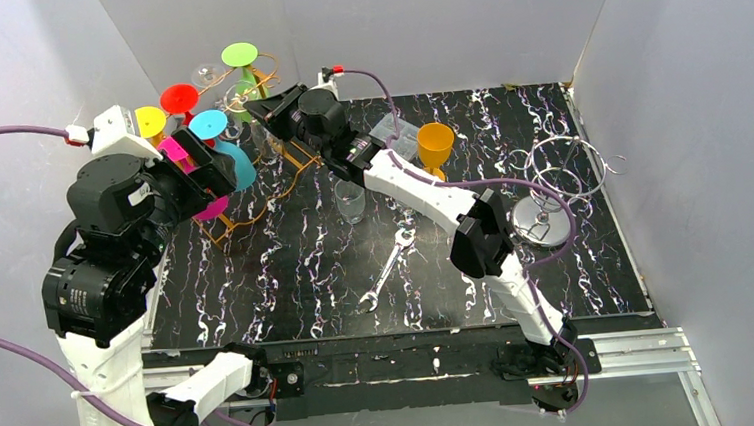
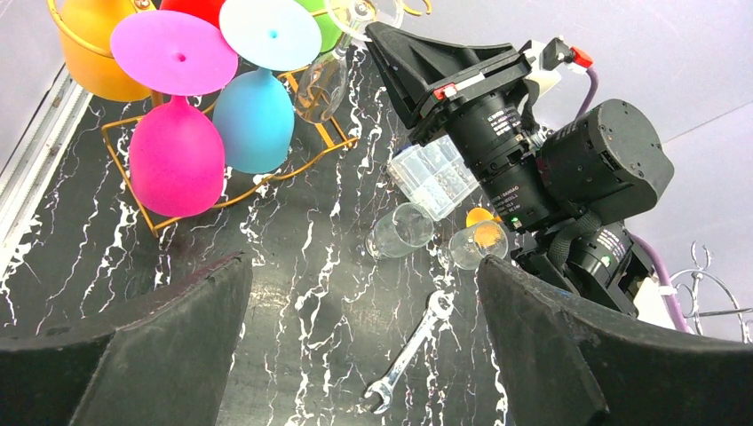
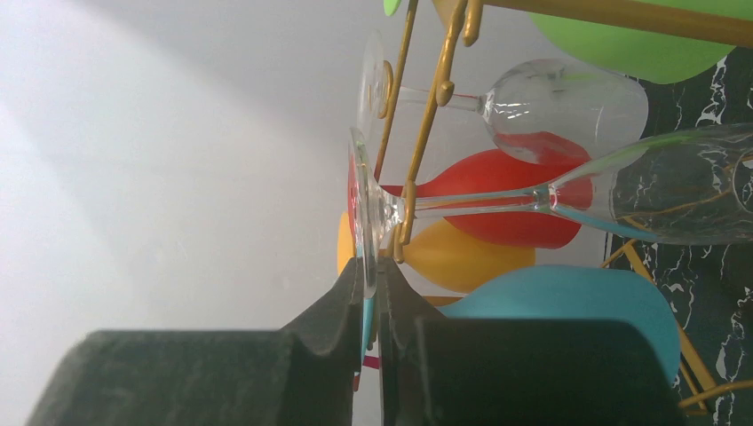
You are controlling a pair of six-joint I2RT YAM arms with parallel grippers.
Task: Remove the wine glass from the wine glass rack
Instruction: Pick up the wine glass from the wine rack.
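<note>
The right tool point(image 3: 373, 280) is closed almost completely. Its two pads pinch the thin rim of the round foot of the clear wine glass point(image 3: 622, 191). That wine glass hangs on the gold wine glass rack point(image 3: 622, 16), with its stem passing through a rack slot, the foot on one side of the gold rail and the bowl on the other.

Around it hang a second clear glass point(image 3: 568, 106), a red glass point(image 3: 506, 226), a yellow glass point(image 3: 462, 257), a cyan glass point(image 3: 568, 306), a green glass point(image 3: 639, 53) and a magenta glass point(image 2: 178, 160). Their bowls crowd close to one another.

On the tabletop point(image 1: 287, 279) a clear tumbler point(image 1: 349, 200) stands upright just beside the rack's right end. Further right there is an orange goblet point(image 1: 435, 144) and a clear plastic box point(image 2: 435, 177). The box holds small contents I cannot make out. A wrench point(image 1: 387, 267) lies near the middle, and a silver wire stand point(image 1: 552, 186) sits well apart on the right.

The rack occupies the far-left corner, close to the left and back walls. The left tool point(image 2: 362, 266) hovers just beside the rack's near-left side by the magenta and cyan glasses, with its fingers spread wide and holding nothing. The right arm reaches diagonally across the tabletop and passes just behind the tumbler. Bare marbled surface runs from the rack towards the near edge, broken only by the wrench.
</note>
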